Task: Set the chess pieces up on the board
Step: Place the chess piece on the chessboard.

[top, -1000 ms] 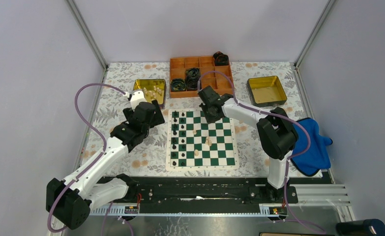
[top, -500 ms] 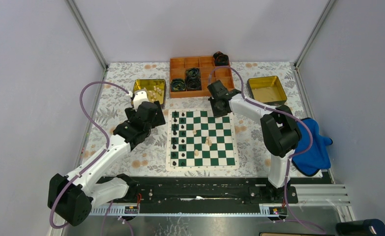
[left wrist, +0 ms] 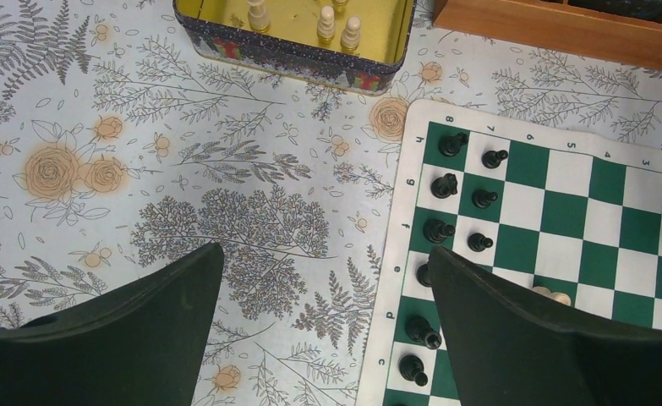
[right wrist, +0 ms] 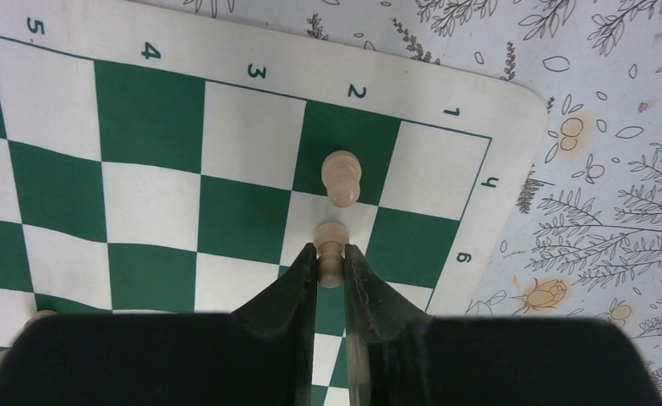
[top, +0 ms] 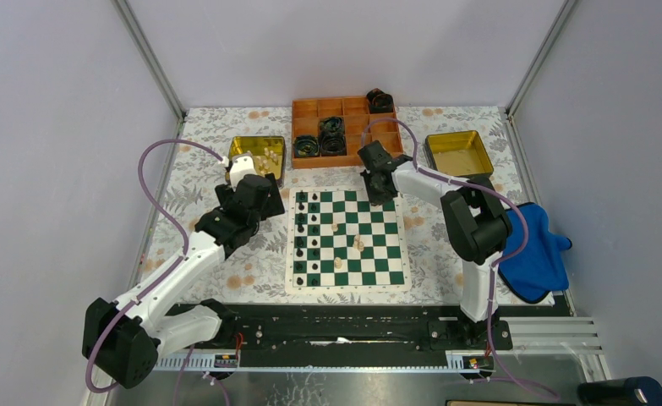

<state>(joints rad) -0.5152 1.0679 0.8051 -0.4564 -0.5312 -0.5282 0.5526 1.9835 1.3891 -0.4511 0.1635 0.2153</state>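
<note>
**Left to right.** Your left gripper [left wrist: 325,254] hung released, jaws spread wide and holding nothing, over the floral-print tabletop [left wrist: 141,194] toward its far-left corner. It sat between the yellow-lined square tin [left wrist: 293,63], which held loose cream-white figurines [left wrist: 326,24], and the left edge of the flat green-and-white chessboard [top: 348,288]. The small black turned chess pieces [left wrist: 483,199] stood in two files along that left edge. A few cream-white pieces [top: 358,244] sat scattered on the board's middle squares.

At the board's far-right corner your right gripper [right wrist: 331,254] was clenched on a cream-white pawn [right wrist: 331,233]. It gripped the pawn by the stem, with the head showing past the fingertips. The pawn was over the white square just beside the green one where a second cream-white pawn [right wrist: 341,178] stood upright. Whether the held pawn's base touched the board could not be told.

**Step in hand, as judged:** placing a white pawn in the second file from the board's right edge, next to the one already set.

**Next move, as judged:** it called for you to lower the pawn squarely onto the centre of its square. You would then part the jaws only enough to free it and lift straight up, so that neither finger tipped it or its neighbour. With most white pieces lying in the tin or off their places, the set-up looked roughly half done.
</note>
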